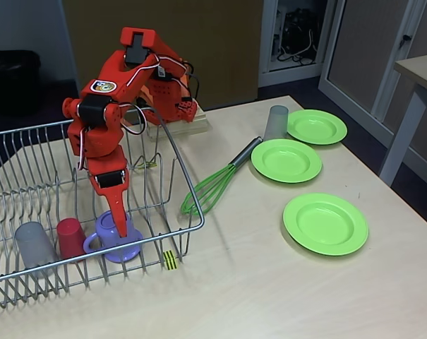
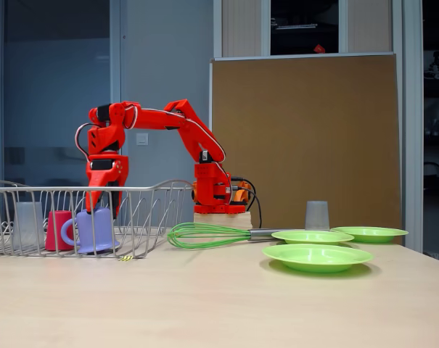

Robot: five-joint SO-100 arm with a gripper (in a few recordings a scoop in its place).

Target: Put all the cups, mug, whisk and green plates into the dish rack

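The dish rack (image 1: pixel 172 260) sits at the left side of the tabletop (image 1: pixel 269 296), with its striped tag near the front edge. Inside the rack, along its front wall, three things stand in a row: a grey cup (image 1: pixel 34 245) nearest the left, a red cup (image 1: pixel 70 238) just beside it, and the purple mug (image 1: pixel 114 239) beside that. The mug stands upside down in both fixed views.

The red gripper (image 1: pixel 120 227) points straight down onto the mug. One finger reaches into or against the mug, but I cannot tell if the fingers squeeze it or how wide they are.

On the right side of the tabletop lies one green plate (image 1: pixel 325 223) closest to the front. Further back is a second plate (image 1: pixel 286 160), and a third plate (image 1: pixel 316 126) lies near the back right corner. The whisk (image 1: pixel 212 187) lies between the rack and the middle plate, its green wires just beside the rack. Another grey cup (image 1: pixel 275 122) stands upside down at the back, next to the far plate.
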